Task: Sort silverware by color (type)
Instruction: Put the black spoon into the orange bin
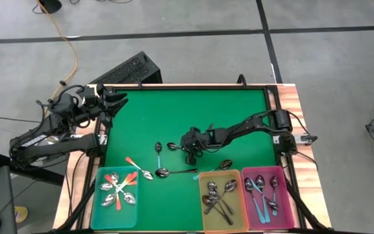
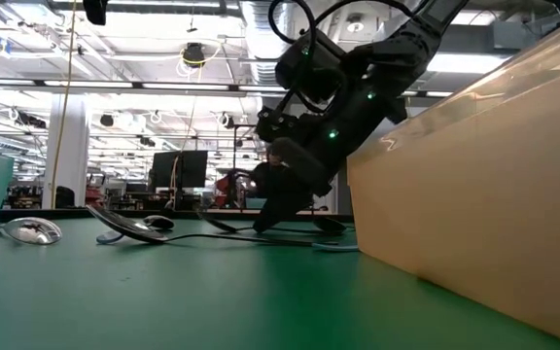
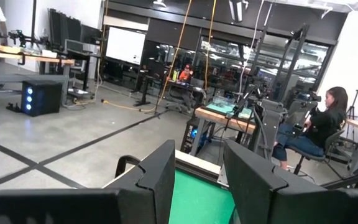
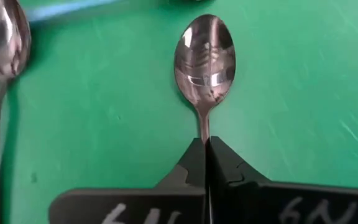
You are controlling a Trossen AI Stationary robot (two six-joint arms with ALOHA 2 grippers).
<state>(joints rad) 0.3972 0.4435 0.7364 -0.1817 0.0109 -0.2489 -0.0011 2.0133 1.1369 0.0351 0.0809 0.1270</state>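
The right gripper [image 4: 205, 152] is reaching down to the middle of the green desk [image 1: 174, 117], its jaws pinching tight on the thin neck of a plain metal spoon [image 4: 204, 59] that is lying bowl-up on the mat, just above the yellow bin [image 1: 221, 200]. Other loose spoons are lying close by: a blue-handled one [image 1: 158, 153], an orange-handled one [image 1: 137, 167] beside the teal bin [image 1: 114, 197], and a long dark one [image 1: 174, 172]. The left gripper [image 3: 194, 180] is waiting off the desk's far left corner (jaws standing open, holding nothing), while the pink bin [image 1: 265, 195] is sitting at the near right.
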